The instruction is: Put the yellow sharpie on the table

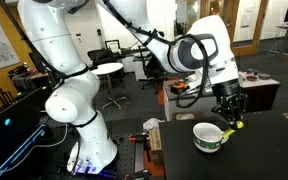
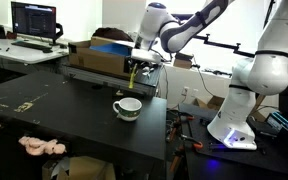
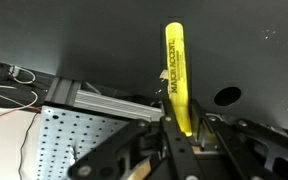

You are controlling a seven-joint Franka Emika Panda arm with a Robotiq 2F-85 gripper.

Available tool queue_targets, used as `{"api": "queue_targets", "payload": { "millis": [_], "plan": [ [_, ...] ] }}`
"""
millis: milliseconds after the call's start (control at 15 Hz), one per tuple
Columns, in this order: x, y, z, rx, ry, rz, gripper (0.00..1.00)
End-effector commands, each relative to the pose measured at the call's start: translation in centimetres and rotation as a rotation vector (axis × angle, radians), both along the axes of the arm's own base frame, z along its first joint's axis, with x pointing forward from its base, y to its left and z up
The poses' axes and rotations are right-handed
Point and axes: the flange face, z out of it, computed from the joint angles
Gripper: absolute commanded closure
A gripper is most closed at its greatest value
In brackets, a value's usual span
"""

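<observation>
Yellow sharpie (image 3: 177,75) sticks out at a slant from my gripper (image 3: 184,135), which is closed tight on its top end. It is in the air just beside the mug (image 2: 127,108), near the table (image 2: 54,120) edge closest to my base. If I release here, I expect it to drop onto the table, or bounce and roll off that edge.

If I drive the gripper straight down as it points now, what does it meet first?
Likely the bare table, touched first by the yellow sharpie the gripper holds; the wrist view shows dark tabletop ahead. The mug sits close beside, depth unclear.
</observation>
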Motion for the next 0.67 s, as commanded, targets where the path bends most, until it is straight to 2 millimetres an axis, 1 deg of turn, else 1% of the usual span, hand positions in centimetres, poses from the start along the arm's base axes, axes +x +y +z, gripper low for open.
{"api": "queue_targets", "payload": {
  "millis": [0,200,400,600],
  "plan": [
    [-0.3,-1.4,0.1,-0.054,0.029,-0.072,0.95],
    [0.0,-2.4,-0.8,-0.043,0.099,-0.066,0.95],
    [0.7,-3.1,-2.1,-0.009,0.165,-0.06,0.95],
    [1.8,-4.6,-3.3,0.011,0.224,-0.077,0.95]
  ]
}}
